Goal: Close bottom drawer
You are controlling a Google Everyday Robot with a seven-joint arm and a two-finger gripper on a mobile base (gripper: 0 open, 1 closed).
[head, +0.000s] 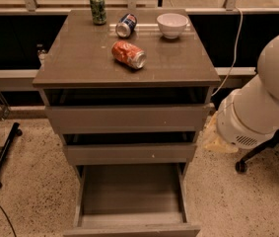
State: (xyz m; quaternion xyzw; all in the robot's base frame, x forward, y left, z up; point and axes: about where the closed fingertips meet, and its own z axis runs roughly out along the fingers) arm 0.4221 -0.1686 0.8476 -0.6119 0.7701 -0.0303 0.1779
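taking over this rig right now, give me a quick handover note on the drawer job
Gripper: in view, shut. It shows with the white arm, to the right of the cabinet.
Bottom drawer: pulled far out toward the camera.
Middle drawer and top drawer: pushed in much further than the bottom one.
On top: green can upright, blue can and red can on their sides, white bowl.
Done: nothing visible yet.
Left: bring the gripper to the bottom drawer's front and push it in until flush.
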